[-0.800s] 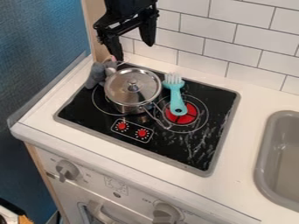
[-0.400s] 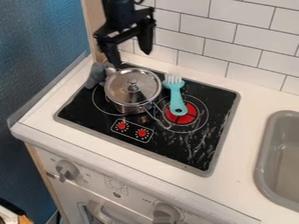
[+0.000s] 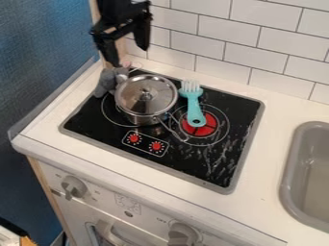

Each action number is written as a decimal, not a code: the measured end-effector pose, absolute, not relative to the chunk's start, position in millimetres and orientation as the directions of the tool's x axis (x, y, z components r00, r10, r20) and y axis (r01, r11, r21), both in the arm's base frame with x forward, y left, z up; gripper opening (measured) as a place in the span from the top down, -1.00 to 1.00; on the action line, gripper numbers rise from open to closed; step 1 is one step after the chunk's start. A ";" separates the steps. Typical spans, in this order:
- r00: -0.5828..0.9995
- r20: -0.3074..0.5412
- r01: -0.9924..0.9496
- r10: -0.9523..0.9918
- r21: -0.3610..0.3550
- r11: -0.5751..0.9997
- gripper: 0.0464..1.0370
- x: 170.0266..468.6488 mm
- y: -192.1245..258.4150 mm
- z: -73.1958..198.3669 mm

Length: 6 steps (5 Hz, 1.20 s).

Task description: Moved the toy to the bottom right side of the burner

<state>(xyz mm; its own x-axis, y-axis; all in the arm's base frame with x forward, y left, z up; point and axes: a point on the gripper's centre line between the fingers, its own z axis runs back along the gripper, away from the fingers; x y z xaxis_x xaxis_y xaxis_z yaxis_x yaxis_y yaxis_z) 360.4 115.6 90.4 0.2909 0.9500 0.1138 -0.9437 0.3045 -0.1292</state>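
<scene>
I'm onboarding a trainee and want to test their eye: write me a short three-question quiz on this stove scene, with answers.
1. True or false: the gray toy is beside the lidded pot, at the rear left of the stovetop as pictured.

2. The gripper is:
A) shut on the lid's knob
B) open, above the counter's back corner
C) inside the sink

3. Fill in the blank: the handle of the turquoise utensil lies partly over the burner's ____ center.

Key: 1. True; 2. B; 3. red
</scene>
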 end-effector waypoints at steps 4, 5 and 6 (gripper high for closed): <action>0.192 0.144 -0.981 0.971 0.041 0.188 -0.92 361.0 151.0 37.8; 0.186 0.144 -0.982 0.972 0.063 0.179 -0.83 365.1 154.3 26.5; 0.173 0.153 -0.984 0.973 0.056 0.166 -0.39 367.4 155.2 25.6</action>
